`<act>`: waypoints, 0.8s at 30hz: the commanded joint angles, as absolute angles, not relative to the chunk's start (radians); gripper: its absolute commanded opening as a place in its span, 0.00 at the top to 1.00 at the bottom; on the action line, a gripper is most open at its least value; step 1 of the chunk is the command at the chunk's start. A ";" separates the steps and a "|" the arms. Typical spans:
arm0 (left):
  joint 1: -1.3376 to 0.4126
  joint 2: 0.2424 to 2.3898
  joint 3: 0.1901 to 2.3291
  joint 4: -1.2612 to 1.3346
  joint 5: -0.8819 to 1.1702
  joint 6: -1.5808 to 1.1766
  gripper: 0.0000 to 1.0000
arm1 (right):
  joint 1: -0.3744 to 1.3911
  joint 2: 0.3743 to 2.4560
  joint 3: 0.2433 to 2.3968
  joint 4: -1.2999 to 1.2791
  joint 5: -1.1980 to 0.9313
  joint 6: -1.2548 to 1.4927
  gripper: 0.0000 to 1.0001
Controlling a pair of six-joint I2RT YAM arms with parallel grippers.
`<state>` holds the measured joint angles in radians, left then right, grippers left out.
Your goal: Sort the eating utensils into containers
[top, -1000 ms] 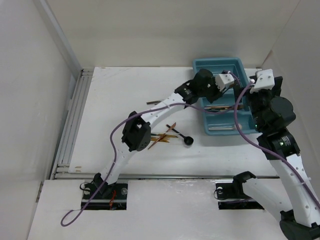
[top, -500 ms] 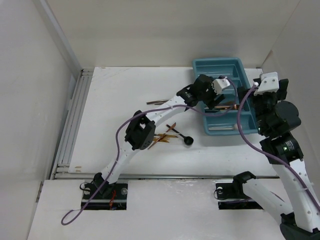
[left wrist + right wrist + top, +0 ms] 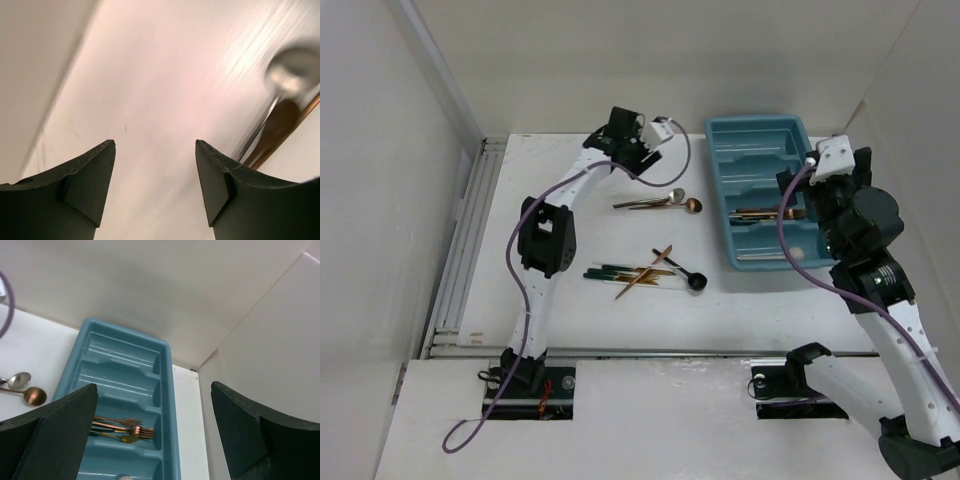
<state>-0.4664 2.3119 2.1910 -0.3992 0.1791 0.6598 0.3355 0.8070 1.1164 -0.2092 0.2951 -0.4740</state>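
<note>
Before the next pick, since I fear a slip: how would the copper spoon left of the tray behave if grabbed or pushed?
The copper spoon looks like thin shiny metal: probably stiff, light and slippery. Lying flat on the table, it would likely slide rather than roll. The silver spoon lies close beside it and may get dragged along.

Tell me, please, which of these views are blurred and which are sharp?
Left wrist: smeared by motion blur, so the silver spoon and copper spoon are streaky blobs, though the left claw itself looks crisp. Right wrist: sharp, with the forks in the teal tray reading clearly. Top external: sharp and evenly lit, with only faint shadows.
</note>
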 commanded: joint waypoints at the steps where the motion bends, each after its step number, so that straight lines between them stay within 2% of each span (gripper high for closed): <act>1: -0.437 2.309 2.120 -0.586 0.216 0.816 0.38 | 0.345 0.831 1.163 -0.183 0.242 -0.465 0.01; 6: -0.359 2.351 2.082 -0.563 0.225 0.802 0.37 | 0.345 0.882 1.195 -0.183 0.204 -0.456 0.01; 15: -0.394 2.410 2.046 -0.597 0.282 0.802 0.41 | 0.345 0.916 1.224 -0.183 0.184 -0.446 0.01; 24: -0.445 2.229 1.842 -0.574 0.382 0.813 0.42 | 0.345 0.907 1.215 -0.192 0.193 -0.446 0.01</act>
